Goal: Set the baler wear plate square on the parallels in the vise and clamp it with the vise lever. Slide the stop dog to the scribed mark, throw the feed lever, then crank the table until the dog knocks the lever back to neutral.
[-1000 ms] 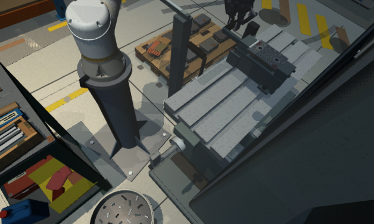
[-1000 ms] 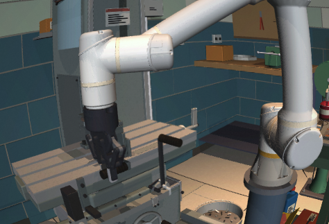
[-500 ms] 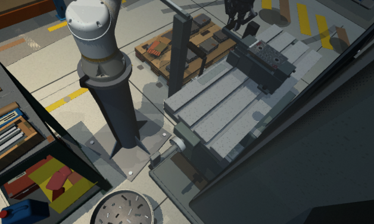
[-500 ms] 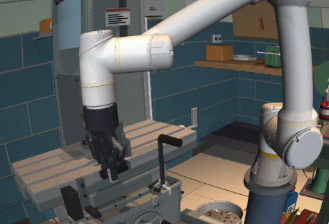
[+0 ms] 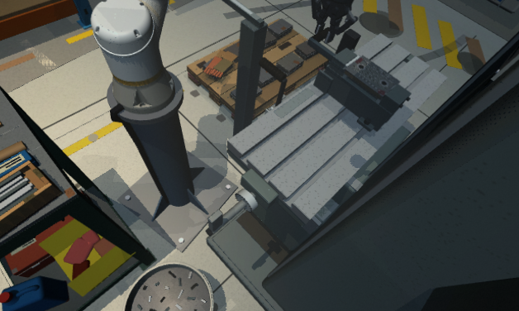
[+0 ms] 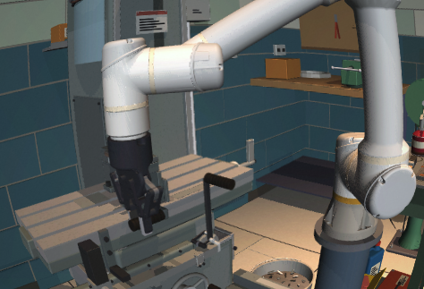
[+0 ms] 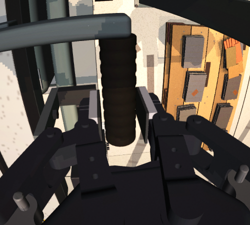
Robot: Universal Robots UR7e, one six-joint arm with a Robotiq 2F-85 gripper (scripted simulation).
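The vise (image 5: 361, 93) is mostly hidden behind my arm in the second side camera. The wear plate (image 5: 371, 75) lies in the vise jaws on the mill table (image 5: 314, 153). The vise lever's grey bar ends in a dark ribbed grip (image 7: 118, 90) (image 6: 147, 220) at the table's front edge. The feed lever with its black handle (image 6: 214, 203) stands upright to the right of it. The table crank (image 5: 231, 213) sticks out at the table's near end. My gripper (image 7: 119, 111) (image 6: 144, 217) (image 5: 332, 25) sits around the vise lever grip, and its fingers are closed, holding it.
A round bin of chips (image 5: 170, 289) sits on the floor near the robot pedestal (image 5: 157, 140). A wooden pallet with spare plates (image 5: 264, 62) lies beyond the table. A dark column (image 5: 248, 70) rises beside the table. A shelf cart (image 5: 20, 182) stands at left.
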